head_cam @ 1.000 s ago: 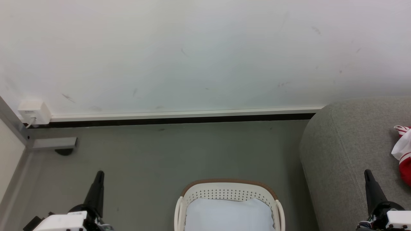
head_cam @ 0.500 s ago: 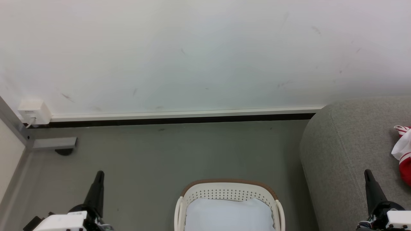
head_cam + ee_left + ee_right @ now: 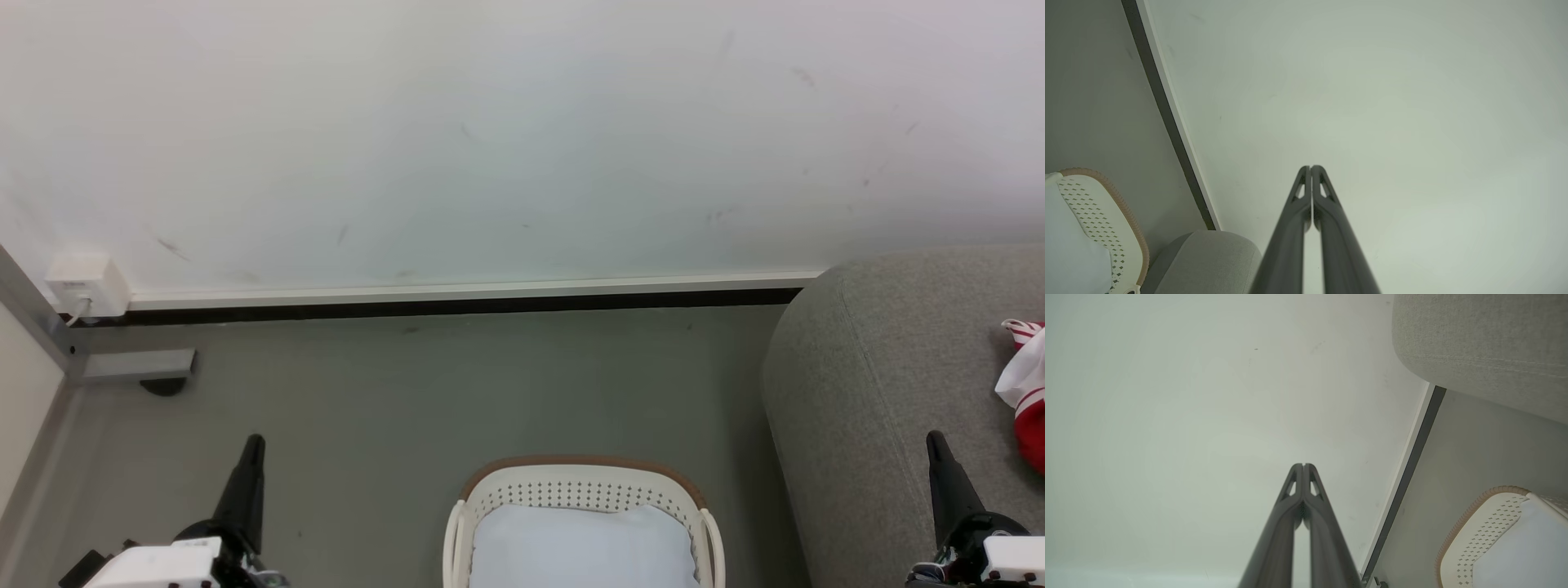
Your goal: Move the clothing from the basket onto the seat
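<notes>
The cream basket [image 3: 581,490] with a brown rim stands on the floor at the bottom centre, holding a pale white-blue liner cloth [image 3: 584,545]. Red and white clothing [image 3: 1027,384] lies on the grey seat [image 3: 882,367] at the right edge. My left gripper [image 3: 254,443] stands shut and empty to the left of the basket. My right gripper [image 3: 933,438] is shut and empty over the seat's front. In the left wrist view the shut gripper [image 3: 1311,167] points at the wall, with the basket [image 3: 1106,220] at lower left. In the right wrist view the shut gripper [image 3: 1303,464] also faces the wall.
A white wall [image 3: 522,139] with a dark baseboard [image 3: 441,306] closes the far side. A white outlet box [image 3: 86,286] and a grey metal frame [image 3: 49,335] stand at the left. Grey floor [image 3: 457,392] lies between the basket and the wall.
</notes>
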